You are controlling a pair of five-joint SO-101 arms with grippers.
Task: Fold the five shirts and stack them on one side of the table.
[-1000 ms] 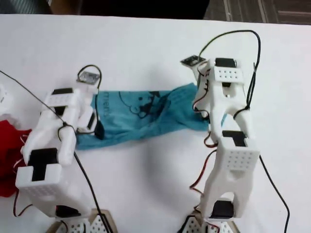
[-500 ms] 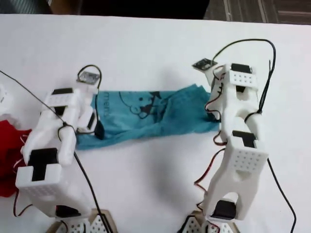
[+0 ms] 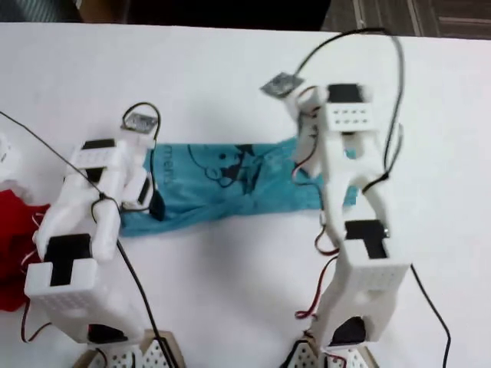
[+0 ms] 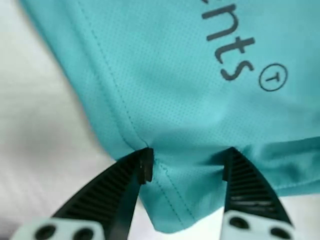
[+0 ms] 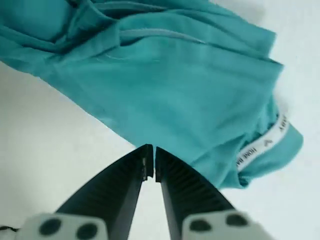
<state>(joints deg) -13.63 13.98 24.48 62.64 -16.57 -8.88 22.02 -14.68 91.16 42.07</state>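
Lying stretched across the white table (image 3: 230,69), the teal shirt (image 3: 222,184) has its hem between the wide-spread fingers of the left gripper (image 4: 187,162); the right gripper (image 5: 151,162), pressed closed, sits at its collar-end edge.

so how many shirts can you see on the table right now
2. A teal shirt lies stretched out in the middle of the table. A red shirt is bunched at its left edge, cut off by the high view. More may lie out of frame.
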